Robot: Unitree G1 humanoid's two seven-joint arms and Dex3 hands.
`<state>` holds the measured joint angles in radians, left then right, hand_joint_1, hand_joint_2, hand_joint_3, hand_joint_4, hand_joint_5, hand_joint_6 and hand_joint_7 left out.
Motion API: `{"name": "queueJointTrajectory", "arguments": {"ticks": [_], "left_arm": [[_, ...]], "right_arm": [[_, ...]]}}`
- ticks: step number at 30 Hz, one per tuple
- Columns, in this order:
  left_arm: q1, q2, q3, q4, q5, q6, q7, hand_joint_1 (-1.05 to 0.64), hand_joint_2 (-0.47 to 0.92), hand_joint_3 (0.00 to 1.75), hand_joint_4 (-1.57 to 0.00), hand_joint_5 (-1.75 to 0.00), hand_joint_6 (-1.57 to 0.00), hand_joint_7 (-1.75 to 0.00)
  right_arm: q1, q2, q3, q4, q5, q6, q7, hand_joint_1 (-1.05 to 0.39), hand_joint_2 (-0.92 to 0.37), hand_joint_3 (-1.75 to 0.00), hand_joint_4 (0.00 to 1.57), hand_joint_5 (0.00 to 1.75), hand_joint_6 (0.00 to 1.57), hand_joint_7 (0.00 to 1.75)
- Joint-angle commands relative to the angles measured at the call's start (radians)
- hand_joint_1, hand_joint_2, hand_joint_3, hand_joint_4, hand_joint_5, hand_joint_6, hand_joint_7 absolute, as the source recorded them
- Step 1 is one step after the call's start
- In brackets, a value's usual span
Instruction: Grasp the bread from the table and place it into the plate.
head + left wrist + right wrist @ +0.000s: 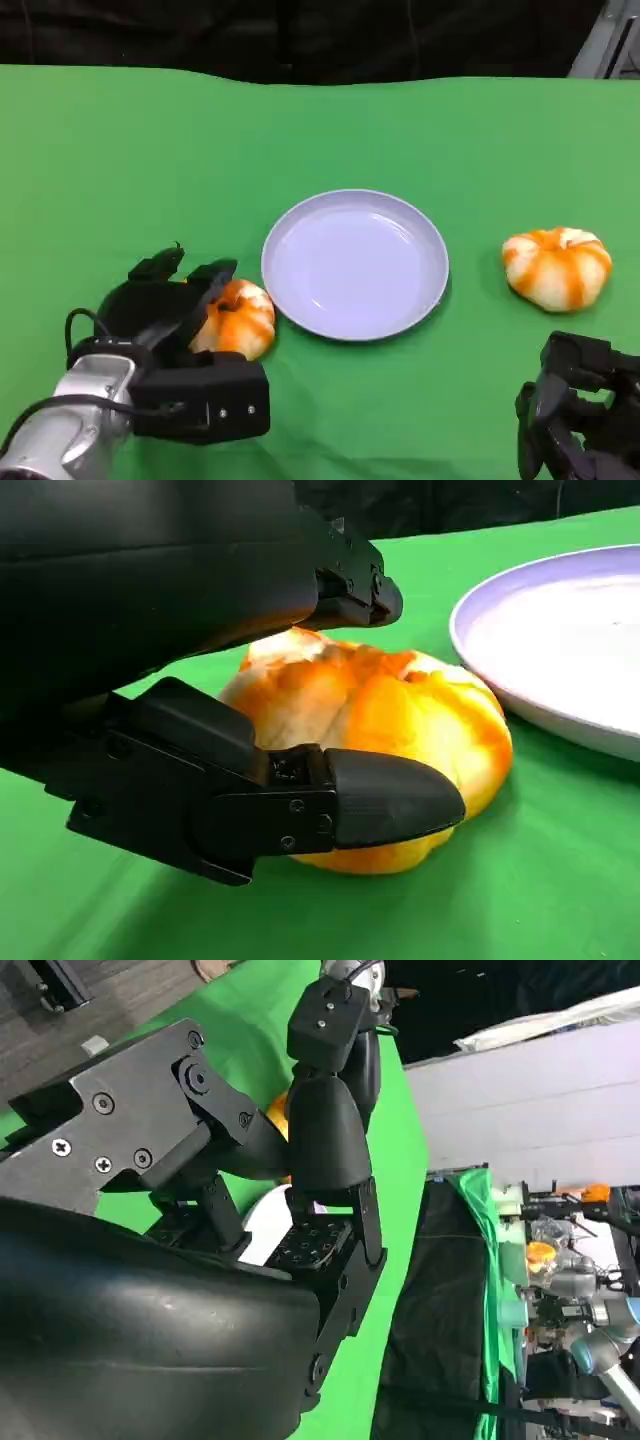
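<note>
Left hand point(185, 330) is still wide open around the bread point(237, 318) beside the plate point(355, 263), so the bread might slip out when lifted.

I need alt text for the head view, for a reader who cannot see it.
The robot's left hand has its fingers wide open around an orange-and-white bread roll on a green table, just left of an empty lavender plate. A second roll lies right of the plate, beyond the right hand.

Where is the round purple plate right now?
In the head view the round purple plate sits mid-table on the green cloth, between two orange-striped bread buns.
</note>
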<state>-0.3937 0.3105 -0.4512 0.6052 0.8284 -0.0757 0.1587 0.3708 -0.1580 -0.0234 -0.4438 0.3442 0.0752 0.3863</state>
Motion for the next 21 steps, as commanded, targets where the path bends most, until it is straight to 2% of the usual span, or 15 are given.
{"name": "queueJointTrajectory", "arguments": {"ticks": [1,14,17,21], "left_arm": [[0.019,0.016,-0.008,-0.007,-0.013,0.009,-0.007,-0.95,0.92,0.5,0.0,0.0,-0.22,-0.01],[0.026,0.057,-0.011,0.0,-0.038,-0.023,-0.01,-0.92,0.92,0.49,-0.05,-0.02,-0.3,-0.03],[0.026,0.061,0.002,0.005,-0.063,-0.042,-0.01,-0.91,0.92,0.45,-0.15,-0.05,-0.35,-0.03],[0.03,0.062,0.01,0.009,-0.081,-0.054,-0.003,-0.89,0.92,0.39,-0.36,-0.1,-0.44,-0.04]], "right_arm": [[0.006,-0.008,-0.002,-0.007,0.002,0.006,-0.006,-0.06,-0.52,-1.25,0.93,1.69,0.86,1.48],[0.005,-0.002,-0.003,-0.002,0.001,0.0,-0.006,-0.06,-0.52,-1.23,0.92,1.7,0.86,1.48],[0.004,-0.002,-0.004,-0.002,0.006,0.004,-0.006,-0.05,-0.53,-1.23,0.92,1.7,0.86,1.48],[0.003,0.001,-0.006,0.003,0.008,-0.002,-0.005,-0.05,-0.53,-1.23,0.92,1.7,0.86,1.47]]}}
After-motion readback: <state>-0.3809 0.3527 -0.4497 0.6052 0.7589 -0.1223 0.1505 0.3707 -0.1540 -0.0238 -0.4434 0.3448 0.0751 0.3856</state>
